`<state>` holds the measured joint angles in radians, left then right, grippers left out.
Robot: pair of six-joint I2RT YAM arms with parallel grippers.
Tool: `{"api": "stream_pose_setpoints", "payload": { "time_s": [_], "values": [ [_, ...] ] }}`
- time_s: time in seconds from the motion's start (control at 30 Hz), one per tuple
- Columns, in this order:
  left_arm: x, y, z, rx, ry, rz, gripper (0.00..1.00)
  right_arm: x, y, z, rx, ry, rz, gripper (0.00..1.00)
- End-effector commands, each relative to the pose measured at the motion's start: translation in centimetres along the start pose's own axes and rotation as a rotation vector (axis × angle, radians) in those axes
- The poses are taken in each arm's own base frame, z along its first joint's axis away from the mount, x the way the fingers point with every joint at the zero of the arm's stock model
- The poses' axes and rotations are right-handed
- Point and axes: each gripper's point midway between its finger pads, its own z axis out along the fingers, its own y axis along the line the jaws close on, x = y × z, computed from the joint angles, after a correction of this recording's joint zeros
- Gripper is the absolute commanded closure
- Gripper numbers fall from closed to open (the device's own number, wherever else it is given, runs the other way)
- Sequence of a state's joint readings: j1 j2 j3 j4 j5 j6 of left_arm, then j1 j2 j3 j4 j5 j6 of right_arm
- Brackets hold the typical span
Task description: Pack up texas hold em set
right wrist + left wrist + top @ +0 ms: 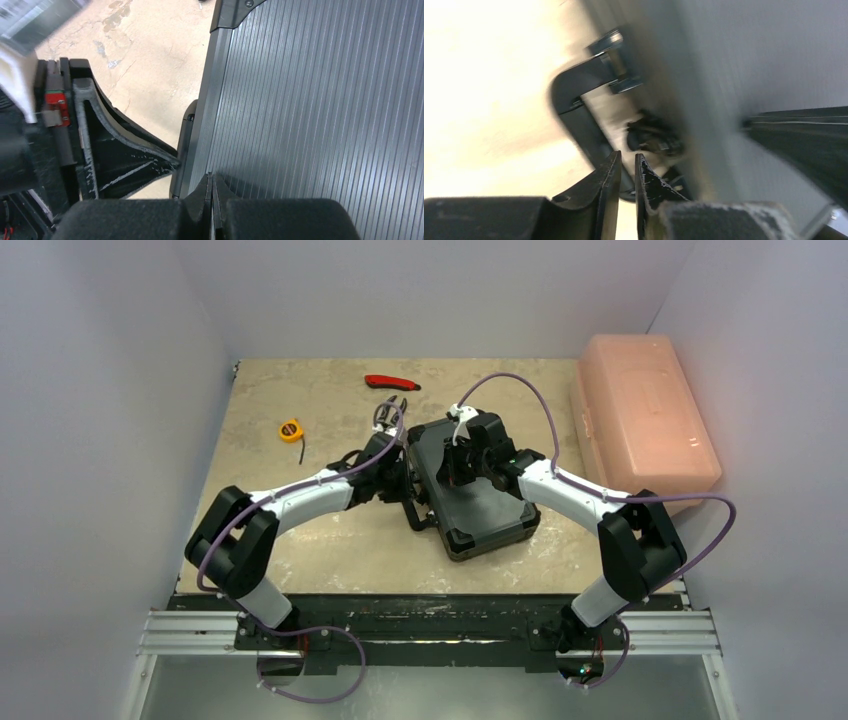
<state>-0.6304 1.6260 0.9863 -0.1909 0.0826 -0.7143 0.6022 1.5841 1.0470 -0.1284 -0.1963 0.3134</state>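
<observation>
Closed case (485,502) lay mid-table, handle (574,100) on its left side, right gripper (211,178) clenched empty over the ribbed lid, left gripper (628,162) nearly clenched, empty, near the handle, pink box (640,420) far right, tape measure (290,429) left, red tool (390,383) at the back.

Closed black plastic briefcase (487,512), lying flat and slightly askew at the middle of the bench (300,540), ribbed lid (310,100) facing up, black carry handle (574,102) on its left edge.
</observation>
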Motion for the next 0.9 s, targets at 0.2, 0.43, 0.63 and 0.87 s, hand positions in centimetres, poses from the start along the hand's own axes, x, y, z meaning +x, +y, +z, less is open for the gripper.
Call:
{"api": "stream_pose_setpoints", "payload": {
  "time_s": [0.2,0.43,0.63,0.87],
  "values": [
    [1.1,3.8,-0.8,-0.133,-0.017,0.011,0.75,4.6,-1.3,-0.2,0.054,0.152,0.018,1.0],
    [0.0,2.4,-1.5,-0.08,-0.051,0.023,0.76,4.7,-1.2,-0.2,0.053,0.154,0.017,1.0],
    [-0.9,1.2,-1.3,-0.048,-0.051,0.039,0.77,4.5,-1.0,0.0,0.047,0.152,0.015,1.0],
    [-1.7,-0.1,-0.7,-0.01,-0.047,0.041,0.78,4.7,-1.1,0.0,0.052,0.158,0.012,1.0]
  ]
}}
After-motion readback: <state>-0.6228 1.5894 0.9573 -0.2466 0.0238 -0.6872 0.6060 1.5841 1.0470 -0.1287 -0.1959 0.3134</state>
